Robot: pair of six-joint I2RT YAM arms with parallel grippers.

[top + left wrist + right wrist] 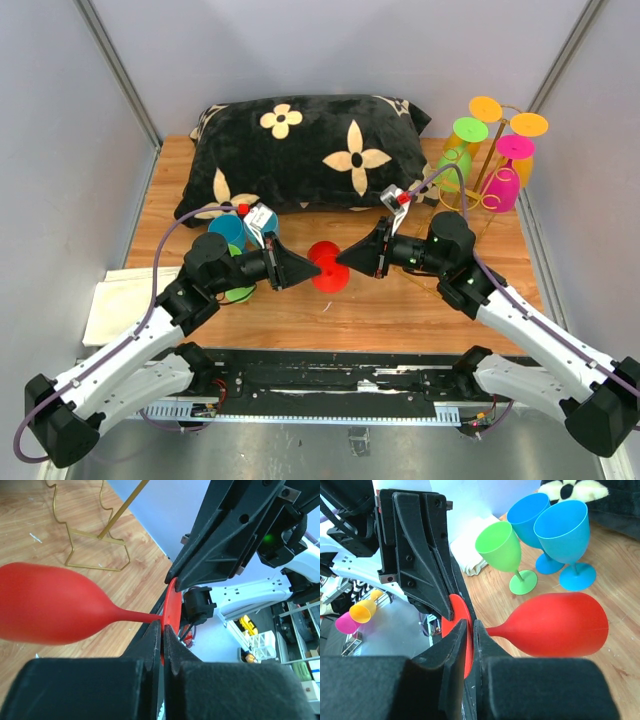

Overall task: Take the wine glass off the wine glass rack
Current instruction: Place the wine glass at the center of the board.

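Here, off the outer side of the left gripper [310, 268], three glasses are stood upright on the table [400, 305]: two blue glasses [565, 530] and one green glass [502, 547], seemingly parked there clear of the working path. The left gripper is closed narrowly on one rim of the foot of the single red wine glass [328, 278]. This glass is already off the rack and is carried upside down, foot uppermost and bowl pointed at the table, much as it would hang from a hook. The opposite rim of the same foot is pinched by the right gripper [345, 258], likewise all but shut, so the glass is bridged between the two tips. A handover is judged to be in hand, the thin disc being the part that both tools can grip at once. The bowl is clear of the table. Beyond the right gripper's outer side, well apart from it, one wine glass rack [488, 165] is seen, and four hung glasses [503, 188] are held on it by their feet: green, orange, yellow and pink.
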